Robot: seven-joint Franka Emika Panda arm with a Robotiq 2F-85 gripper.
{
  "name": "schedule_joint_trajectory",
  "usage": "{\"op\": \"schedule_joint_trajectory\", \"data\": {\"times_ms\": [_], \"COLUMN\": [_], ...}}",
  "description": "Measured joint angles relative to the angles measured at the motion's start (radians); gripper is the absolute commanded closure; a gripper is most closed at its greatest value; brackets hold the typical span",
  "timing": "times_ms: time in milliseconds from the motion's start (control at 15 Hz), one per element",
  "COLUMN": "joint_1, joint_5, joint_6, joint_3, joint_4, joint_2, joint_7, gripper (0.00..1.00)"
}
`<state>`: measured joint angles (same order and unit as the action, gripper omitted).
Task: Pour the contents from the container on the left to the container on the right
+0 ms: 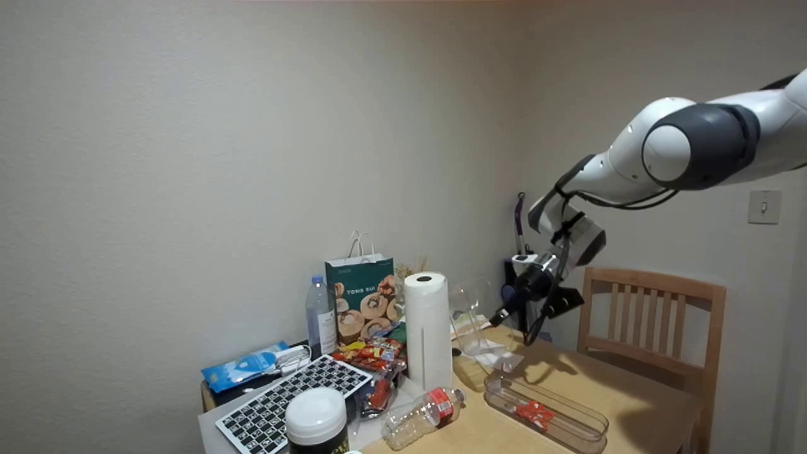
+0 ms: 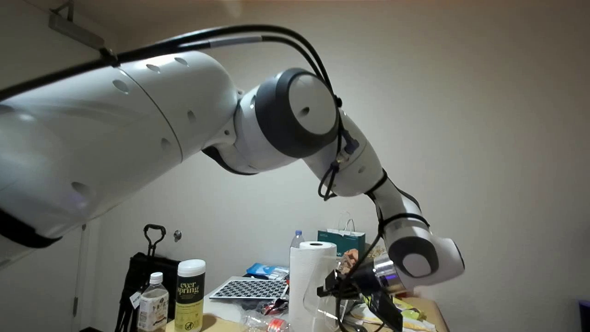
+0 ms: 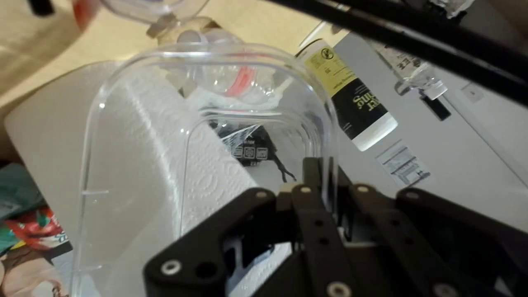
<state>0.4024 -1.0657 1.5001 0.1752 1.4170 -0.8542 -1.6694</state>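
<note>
From where I stand the pour looks finished, so I take the step in hand to be setting down the apparently emptied clear container [image 3: 165, 123] near the paper towel roll [image 1: 427, 331]. The tool [image 3: 328, 181] is pinching one thin wall of it near the rim, and the container hangs tilted rather than upright, right by the roll; whether the two touch I can't tell. I'd ease it clear first, since a nudge might topple the roll. Then I'd turn the container level in the air, lower it slowly, and let go only once its floor sits flat on the tabletop [image 1: 580, 378]. Held by a single wall it will probably want to swivel, so slow turns should suit it better than quick ones.

As for what's in things: I make out nothing lying in the held container; the black wrapper [image 3: 251, 142] seems to show through its floor from beyond. The long clear tray [image 1: 570, 419] rests on the tabletop, to the right of the roll in an exterior view, with a red packet [image 1: 534, 413] inside, most likely the poured contents. In front of the roll a clear bottle [image 1: 422, 416] lies on its side, looking empty, and a white-lidded canister [image 1: 317, 416] stands to the roll's left, its contents hidden.
</note>
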Motion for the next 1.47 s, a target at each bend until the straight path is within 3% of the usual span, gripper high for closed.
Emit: {"op": "schedule_joint_trajectory", "data": {"times_ms": [200, 467, 867, 1267, 1467], "joint_1": [-0.095, -0.209, -0.296, -0.291, -0.267], "joint_5": [0.033, 0.166, 0.438, 0.495, 0.644], "joint_6": [0.167, 0.380, 0.668, 0.702, 0.669], "joint_3": [0.002, 0.000, -0.018, -0.034, -0.067], "joint_4": [0.035, 0.071, 0.206, 0.226, 0.242], "joint_2": [0.118, 0.213, 0.264, 0.269, 0.267], "joint_7": [0.123, 0.303, 0.572, 0.627, 0.666], "gripper": [0.95, 0.95, 0.93, 0.96, 0.96]}}
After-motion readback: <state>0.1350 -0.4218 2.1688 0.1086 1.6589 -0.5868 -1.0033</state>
